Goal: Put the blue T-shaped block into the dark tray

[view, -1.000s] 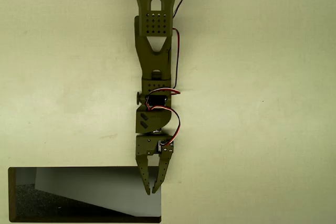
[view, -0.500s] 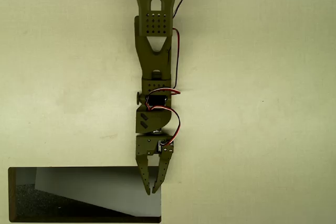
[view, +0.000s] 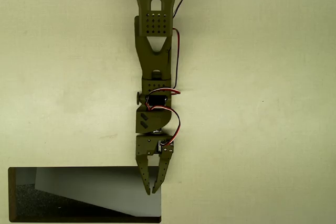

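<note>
Blue T-shaped block: can't place it; no blue on the desk, nothing blue between the claw tips, none on the tray floor or slanted wall that shows. Could be under the arm or claw, or in a hidden tray corner; can't tell.
Dark tray (view: 11,195): bottom-left of overhead view, black rim, dark speckled floor at left, pale slanted wall running toward the right end. Looks empty as far as the view goes.
Claw (view: 152,190): tips point down-picture, hanging over the tray's right end, just inside its right rim. Whether the tips touch the pale wall or hang above it: can't tell from straight overhead.
Claw opening: fingers nearly together, only a thin sliver at the tips; effectively closed, w/ nothing visible gripped.
Arm (view: 155,51): olive green, stretched straight down the picture from top centre, red/black wires along its right side.
Desk (view: 262,103): pale, plain, bare around arm and tray.
Step in hand (judgement): either the drop at the tray is done and the block is hidden, or the pick hasn't begun. Position over the tray w/ an empty claw leans toward the end of the task, low confidence.
Next move calls for (judgement): lift clear of the rim and pull back so the tray and desk under the arm can be checked; if the block turns up outside, open wide, come down over it, grip across the stem.
</note>
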